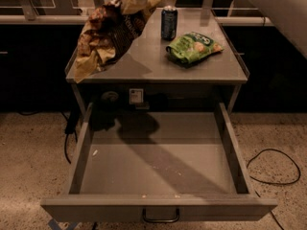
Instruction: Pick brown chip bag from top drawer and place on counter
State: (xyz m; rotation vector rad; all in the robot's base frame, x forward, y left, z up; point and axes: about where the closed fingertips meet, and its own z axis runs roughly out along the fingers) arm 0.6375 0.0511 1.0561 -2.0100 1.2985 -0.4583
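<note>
The brown chip bag (106, 35) hangs crumpled in the air over the left part of the counter (144, 66), its tan lower end dangling past the counter's left edge. My gripper (139, 0) is at the very top of the camera view, mostly cut off, shut on the bag's upper end. The top drawer (158, 169) is pulled fully open below the counter; its grey floor holds nothing, and its dark wire handle (160, 217) shows at the front.
A green chip bag (193, 47) lies on the right part of the counter and a dark can (169, 23) stands behind it. My white arm (280, 8) crosses the top right corner. A black cable (271, 166) lies on the speckled floor at the right.
</note>
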